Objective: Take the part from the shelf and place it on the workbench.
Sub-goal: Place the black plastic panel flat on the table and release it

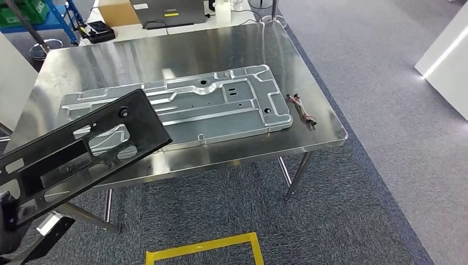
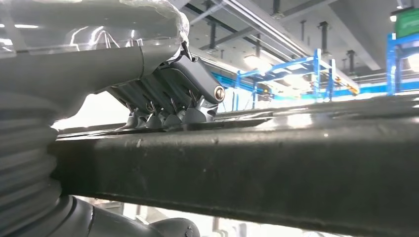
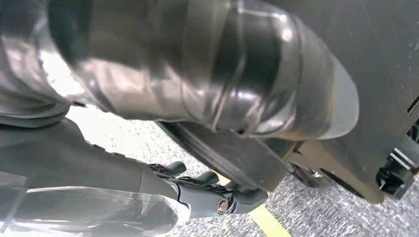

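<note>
- Black part (image 1: 83, 149), a flat frame with cut-out windows, held tilted over the near left corner of the workbench (image 1: 165, 61); its far end overlaps the view of the silver panel beyond
- Left hand (image 2: 168, 98) grips the part, dark fingers (image 2: 163, 118) pressed on its upper face in the left wrist view (thumb side hidden beneath the bar)
- Stamped silver metal panel (image 1: 221, 105) lies flat across the middle of the steel workbench
- Small bundle of wires (image 1: 301, 109) lies just beside the panel's right end, near the bench's right edge
- Yellow floor tape (image 1: 204, 249) marks the grey carpet in front of the bench
- Right hand (image 3: 197, 190) hangs over carpet with fingers curled inward; whether they hold anything I cannot tell
</note>
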Available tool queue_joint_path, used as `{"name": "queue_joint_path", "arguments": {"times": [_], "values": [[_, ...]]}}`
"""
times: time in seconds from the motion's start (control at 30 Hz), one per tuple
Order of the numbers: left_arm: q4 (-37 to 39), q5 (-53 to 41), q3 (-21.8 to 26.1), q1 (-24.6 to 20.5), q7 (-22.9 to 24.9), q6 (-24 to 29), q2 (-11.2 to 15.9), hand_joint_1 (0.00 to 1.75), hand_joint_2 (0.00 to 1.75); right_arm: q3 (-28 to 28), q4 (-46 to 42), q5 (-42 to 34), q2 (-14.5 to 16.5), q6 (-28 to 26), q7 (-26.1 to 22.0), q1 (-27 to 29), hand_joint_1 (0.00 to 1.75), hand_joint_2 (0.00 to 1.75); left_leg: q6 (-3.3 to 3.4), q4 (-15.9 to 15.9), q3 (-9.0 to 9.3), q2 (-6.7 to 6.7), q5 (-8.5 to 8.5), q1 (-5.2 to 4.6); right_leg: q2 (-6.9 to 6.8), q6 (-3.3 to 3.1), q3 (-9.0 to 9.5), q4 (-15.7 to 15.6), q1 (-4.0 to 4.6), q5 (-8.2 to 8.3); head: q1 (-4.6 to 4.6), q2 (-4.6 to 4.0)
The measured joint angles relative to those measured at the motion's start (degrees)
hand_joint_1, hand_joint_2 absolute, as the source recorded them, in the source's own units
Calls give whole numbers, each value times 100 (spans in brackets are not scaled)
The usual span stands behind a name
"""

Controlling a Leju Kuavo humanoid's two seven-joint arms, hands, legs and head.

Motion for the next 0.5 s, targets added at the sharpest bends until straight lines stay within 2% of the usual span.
{"name": "queue_joint_path", "arguments": {"times": [0.03, 0.1, 0.13, 0.17, 0.2, 0.27, 0.33, 0.5], "values": [[0, -1, 0, 5, 0, 0, 1, 175, 175, 0, 0, 0, 2, 4, -1, 2, 0, 0, 40, -24, -54, -8, 138, -18, 54, -10, 17, 3, 25, -7, 0, 0], [0, 1, 1, 7, 0, 0, 2, 175, 175, 0, 1, 1, 11, 12, -1, 4, 0, 0, 161, -661, 126, -92, 641, -68, 166, -25, 67, 6, 64, -20, 1, 0], [0, 1, 1, 8, 0, 0, 3, 175, 175, 0, 2, 2, 24, 14, -1, 1, 0, 0, 223, -999, 242, -185, 835, -88, 215, -22, 77, 10, 82, -23, 1, 0], [-1, 1, 2, 8, 1, 2, 4, 175, 175, 0, 3, 2, 34, 13, -2, -2, 0, 0, 270, -1271, 339, -268, 947, -108, 261, -9, 70, 15, 81, -19, 1, 0], [-1, 1, 4, 6, 1, 3, 5, 175, 175, 0, 4, 1, 42, 12, -2, -4, 0, 0, 295, -1414, 387, -329, 968, -122, 297, 12, 49, 15, 71, -10, 1, 0], [-2, 0, 6, 2, 2, 5, 6, 175, 175, 0, 5, 0, 45, 10, -3, -7, 0, 0, 199, -1533, 426, -331, 948, -127, 339, 24, 9, 14, 56, 1, 1, 0], [-2, 0, 5, 0, 2, 4, 5, 175, 175, 0, 4, 0, 41, 10, -3, -8, 0, 0, 115, -1571, 435, -323, 952, -125, 345, 7, 7, 6, 55, 5, 2, 0], [-2, -1, 4, -1, 0, 4, 4, 175, 175, 0, 4, 0, 33, 10, -3, -8, 0, 0, 166, -1567, 432, -324, 966, -135, 346, 52, 34, -49, 41, 39, 2, 0]]}}
